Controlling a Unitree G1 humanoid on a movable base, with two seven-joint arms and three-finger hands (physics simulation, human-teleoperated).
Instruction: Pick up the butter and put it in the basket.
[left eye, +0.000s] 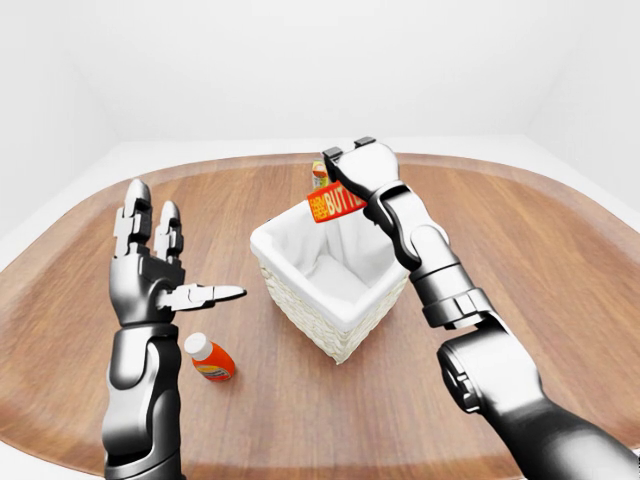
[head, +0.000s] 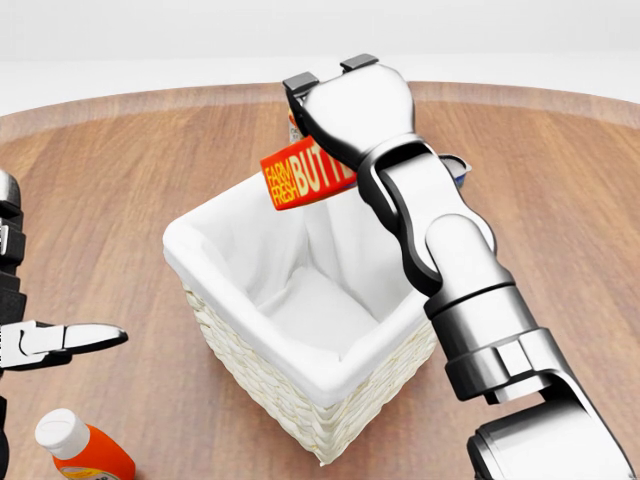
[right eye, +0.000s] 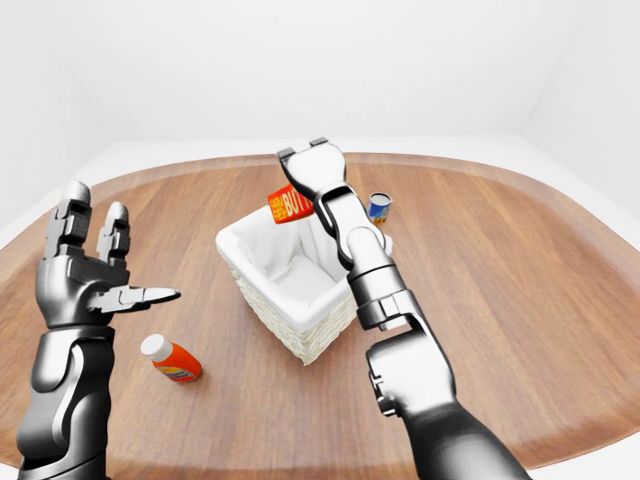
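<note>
I count one butter (head: 305, 175), one basket (head: 300, 395), one orange bottle (left eye: 212, 362), one small blue can (right eye: 379, 206), and one more carton (left eye: 319, 172) that I can barely see, all over a single round wooden table (left eye: 560, 290). My right hand (head: 345, 105) has its fingers clamped on the butter, a red pack with white lettering, and holds it in the air above the top rim of the basket, over the white cloth lining; the pack touches nothing but the hand. In the head view only part of the lettering reads, since the hand covers the pack's right end. My left hand (left eye: 150, 262) stands upright at the left of the eye views, fingers spread wide and thumb pointing toward the basket, holding nothing. The orange bottle with its white cap lies on its side just below that hand, well apart from the basket. The can shows clearly only in the right-eye view, beside the forearm; in the head view it is partly hidden. The carton peeks out behind the butter, and I cannot tell what it is.
</note>
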